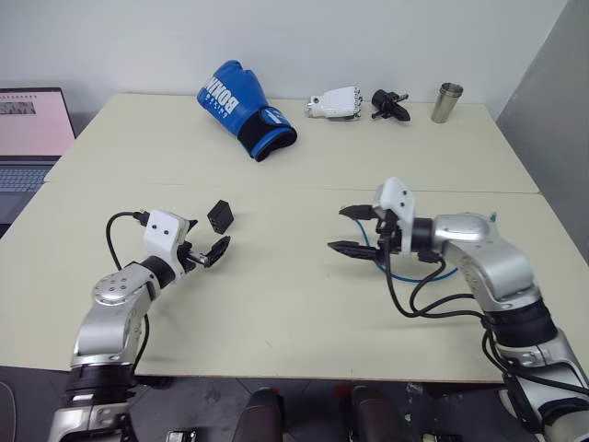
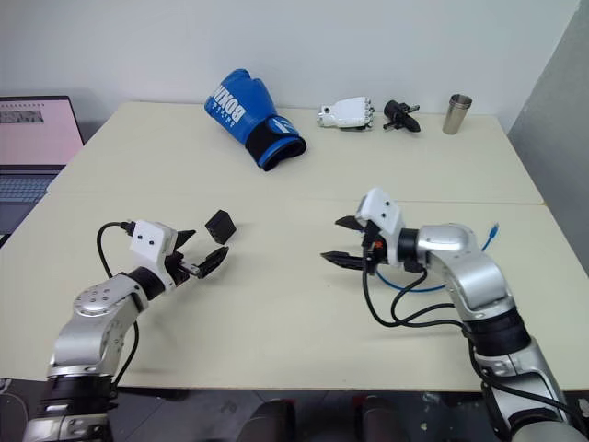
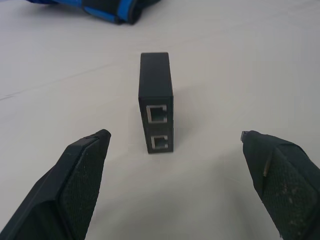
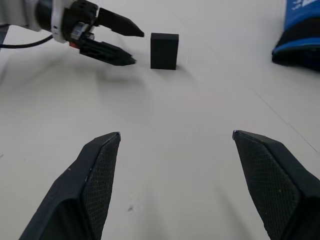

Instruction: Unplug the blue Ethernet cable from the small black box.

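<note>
Standing on edge on the surface [image 1: 276, 304], the small black box [image 1: 220, 216] shows two empty ports, just ahead of the left gripper [image 1: 204, 241] with fingers spread wide and empty, while the blue Ethernet cable [image 2: 425, 281] lies under the right gripper [image 1: 350, 229], its fingers likewise wide apart and empty, and the far blue boxing glove [image 1: 241, 108] reads "BONI".

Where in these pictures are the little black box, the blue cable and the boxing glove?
black box [image 3: 156, 107]: left wrist view, on its end face, between the two empty ports.
blue cable [image 2: 490, 232]: right eye view, on its loose end past the right arm.
boxing glove [image 1: 232, 97]: left eye view, on its blue padded fist.
</note>
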`<state>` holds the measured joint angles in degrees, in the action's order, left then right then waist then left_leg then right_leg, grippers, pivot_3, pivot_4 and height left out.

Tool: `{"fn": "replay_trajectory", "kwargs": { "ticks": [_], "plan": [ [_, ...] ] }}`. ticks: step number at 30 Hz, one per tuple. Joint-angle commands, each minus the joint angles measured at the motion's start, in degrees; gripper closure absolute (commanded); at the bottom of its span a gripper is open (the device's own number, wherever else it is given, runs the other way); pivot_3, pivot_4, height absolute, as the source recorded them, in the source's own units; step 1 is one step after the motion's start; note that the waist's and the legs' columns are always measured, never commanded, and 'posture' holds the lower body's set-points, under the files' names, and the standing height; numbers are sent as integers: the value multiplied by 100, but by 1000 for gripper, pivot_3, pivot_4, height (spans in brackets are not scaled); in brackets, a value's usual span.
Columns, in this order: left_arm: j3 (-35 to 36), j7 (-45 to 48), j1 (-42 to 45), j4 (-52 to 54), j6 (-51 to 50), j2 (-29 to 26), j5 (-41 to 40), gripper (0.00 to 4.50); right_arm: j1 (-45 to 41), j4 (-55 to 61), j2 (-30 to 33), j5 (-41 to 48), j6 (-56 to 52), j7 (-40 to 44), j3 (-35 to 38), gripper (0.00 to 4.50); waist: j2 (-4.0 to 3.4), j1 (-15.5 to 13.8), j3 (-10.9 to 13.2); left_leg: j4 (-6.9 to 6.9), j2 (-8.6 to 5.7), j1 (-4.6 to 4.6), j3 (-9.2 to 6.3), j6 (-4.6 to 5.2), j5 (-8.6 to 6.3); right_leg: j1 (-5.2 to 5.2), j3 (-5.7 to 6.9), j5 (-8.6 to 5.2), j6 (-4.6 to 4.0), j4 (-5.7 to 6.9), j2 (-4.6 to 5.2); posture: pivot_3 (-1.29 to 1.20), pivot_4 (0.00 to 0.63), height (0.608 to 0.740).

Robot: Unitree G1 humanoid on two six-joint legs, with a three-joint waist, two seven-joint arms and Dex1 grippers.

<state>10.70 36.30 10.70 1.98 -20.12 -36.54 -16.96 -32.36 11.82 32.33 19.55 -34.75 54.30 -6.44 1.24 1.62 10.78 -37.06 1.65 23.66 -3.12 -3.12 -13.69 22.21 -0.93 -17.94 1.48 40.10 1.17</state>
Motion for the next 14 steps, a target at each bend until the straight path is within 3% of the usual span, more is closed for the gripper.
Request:
{"fn": "replay_trajectory", "kwargs": {
  "ticks": [1,6,14],
  "plan": [
    [249,626,-3,673,-455,-618,-388,38,344,560,421,474,-240,111,693,705,0,0,0,1,-2,-3,3,0,0,0,-2,0,0,1,0,0,150,740],
    [410,1714,315,437,-790,-1709,-753,38,646,707,1219,1006,-466,586,1305,705,-6,7,4,7,1,-11,5,1,-1,-3,-1,-1,-1,2,-8,0,150,740],
    [166,2541,954,-320,-692,-2087,-720,38,372,411,1761,1161,-482,804,1351,705,-7,42,5,15,7,-44,17,2,-1,-25,-10,-2,0,-3,-16,0,150,740]
  ]
}}
